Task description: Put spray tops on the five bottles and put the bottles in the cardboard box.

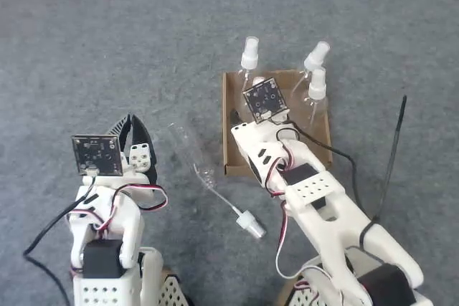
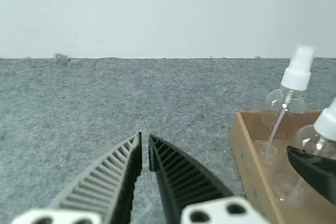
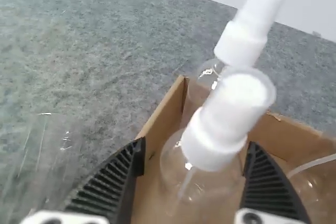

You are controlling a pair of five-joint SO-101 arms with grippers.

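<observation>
Your right claw (image 3: 194, 150) spread wide over the cardboard box (image 3: 163, 114), a capped spray bottle (image 3: 226, 119) standing between its jaws, your left claw (image 2: 145, 142) pinched nearly closed (nothing in it), uncapped bottle (image 1: 190, 150) lying between the two claws, loose spray top (image 1: 252, 223) nearer the arm bases.

Four clear spray-topped plastic bottles (image 1: 316, 88) stand in the brown cardboard box (image 1: 226, 123); an uncapped clear bottle (image 1: 189, 149) lies at its 9 o'clock.

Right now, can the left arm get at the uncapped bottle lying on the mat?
Probably yes. The bottle lies on open mat between the left gripper and the cardboard box, nothing in between. That gripper is shut and empty; the right gripper is over the box, out of the way.
</observation>
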